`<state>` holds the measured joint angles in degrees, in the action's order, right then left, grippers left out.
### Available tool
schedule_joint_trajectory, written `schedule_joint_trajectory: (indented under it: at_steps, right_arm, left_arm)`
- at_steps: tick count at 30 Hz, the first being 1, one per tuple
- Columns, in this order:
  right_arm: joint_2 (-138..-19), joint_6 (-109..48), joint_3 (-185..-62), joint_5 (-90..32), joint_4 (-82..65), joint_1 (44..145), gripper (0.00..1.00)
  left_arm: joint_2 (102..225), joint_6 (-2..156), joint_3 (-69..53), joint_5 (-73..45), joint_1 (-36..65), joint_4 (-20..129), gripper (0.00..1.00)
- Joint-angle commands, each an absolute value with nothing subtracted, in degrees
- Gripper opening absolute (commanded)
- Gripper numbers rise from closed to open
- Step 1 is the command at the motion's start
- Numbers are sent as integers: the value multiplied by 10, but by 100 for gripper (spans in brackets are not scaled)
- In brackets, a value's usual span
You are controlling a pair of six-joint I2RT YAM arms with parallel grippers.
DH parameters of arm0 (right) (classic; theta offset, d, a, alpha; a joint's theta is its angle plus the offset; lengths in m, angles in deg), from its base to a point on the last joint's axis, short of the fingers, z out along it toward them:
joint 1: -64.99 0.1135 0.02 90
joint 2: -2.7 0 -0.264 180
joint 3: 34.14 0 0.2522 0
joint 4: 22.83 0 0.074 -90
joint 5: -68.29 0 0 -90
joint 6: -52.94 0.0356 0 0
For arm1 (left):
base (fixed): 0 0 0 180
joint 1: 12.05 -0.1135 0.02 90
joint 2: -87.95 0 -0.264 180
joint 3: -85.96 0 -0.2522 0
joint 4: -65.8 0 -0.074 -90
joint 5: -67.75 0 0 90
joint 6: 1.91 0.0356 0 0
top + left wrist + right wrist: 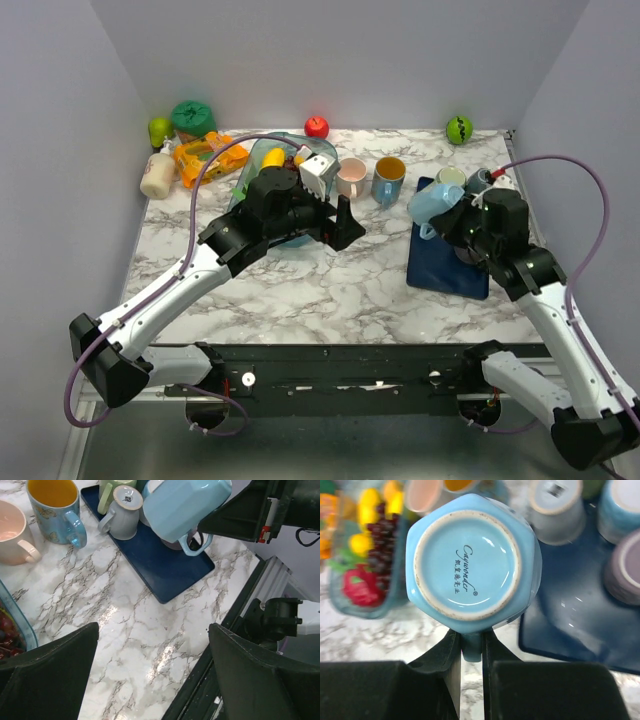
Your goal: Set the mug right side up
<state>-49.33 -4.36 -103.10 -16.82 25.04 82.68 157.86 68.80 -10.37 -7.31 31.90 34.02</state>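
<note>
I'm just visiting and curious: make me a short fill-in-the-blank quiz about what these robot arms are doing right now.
The right tool is shut on the light blue mug by its ____.
The left tool is ____ and holds nothing.
The grey mug stands upside down on the dark ____ tray.
Missing words: handle; open; blue.

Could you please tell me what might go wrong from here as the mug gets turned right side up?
1. The right end effector pinches the light blue mug only by its handle, so the mug may pivot or slip during rotation.
2. The mug hangs above the blue mat, close to the upside-down grey mug and purple mug. Swinging or lowering it could knock them.
</note>
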Motion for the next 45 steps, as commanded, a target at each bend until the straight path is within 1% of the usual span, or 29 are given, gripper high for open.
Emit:
schedule_joint_trajectory:
  at_steps: [1, 4, 9, 12, 15, 16, 18, 19, 21, 22, 24, 25, 27, 28, 30, 31, 34, 37, 39, 40, 41, 45]
  right_arm:
    - [-443, -64, -1077, -330, 120, 832, 1]
    - [-427, -38, -1093, -380, 69, 832, 1]
    - [-415, 25, -1099, -439, -53, 833, 1]
    - [-419, 61, -1111, -460, -105, 834, 1]
    - [-421, 93, -1116, -471, -150, 835, 1]
    - [-421, 106, -1118, -476, -159, 836, 1]
    - [-426, 120, -1121, -481, -187, 838, 1]
    - [-426, 131, -1121, -481, -195, 839, 1]
    - [-428, 141, -1119, -482, -220, 841, 1]
    - [-429, 149, -1119, -482, -227, 841, 1]
    - [-432, 158, -1117, -488, -250, 842, 1]
    - [-433, 167, -1115, -490, -255, 842, 1]
    - [-434, 174, -1113, -494, -271, 845, 1]
    - [-434, 178, -1113, -496, -274, 846, 1]
    - [-435, 181, -1110, -501, -283, 847, 1]
    - [-433, 185, -1108, -504, -287, 848, 1]
    - [-428, 187, -1103, -510, -286, 848, 1]
    - [-424, 194, -1089, -510, -294, 849, 1]
    - [-420, 195, -1080, -511, -298, 849, 1]
    - [-420, 195, -1078, -511, -299, 850, 1]
    - [-419, 195, -1075, -510, -300, 850, 1]
    - [-414, 174, -1066, -505, -290, 858, 1]
  left_arm:
    - [1571, 647, -61, -13, 319, 370, 99]
    - [1568, 614, -58, -2, 319, 399, 99]
    - [1560, 501, -71, 39, 319, 484, 99]
    - [1559, 439, -78, 48, 319, 554, 99]
    - [1564, 364, -86, 72, 319, 648, 99]
    - [1568, 336, -91, 93, 319, 703, 99]
    - [1590, 296, -83, 110, 320, 738, 98]
    - [1599, 259, -76, 121, 321, 764, 94]
    - [1613, 232, -77, 126, 322, 789, 93]
    - [1616, 215, -80, 123, 322, 812, 89]
    - [1623, 209, -76, 112, 322, 817, 86]
    - [1627, 209, -65, 111, 322, 819, 81]
    - [1641, 197, -55, 106, 322, 824, 75]
    - [1645, 194, -47, 104, 322, 831, 69]
    - [1657, 185, -38, 104, 322, 835, 64]
    - [1663, 183, -24, 105, 322, 832, 59]
    - [1678, 170, -5, 110, 322, 841, 52]
    - [1687, 160, 2, 107, 322, 853, 45]
    - [1691, 159, 5, 105, 322, 854, 43]
    - [1692, 158, 9, 105, 323, 857, 38]
    - [1694, 158, 11, 103, 324, 857, 37]
    - [1703, 158, 21, 97, 330, 857, 35]
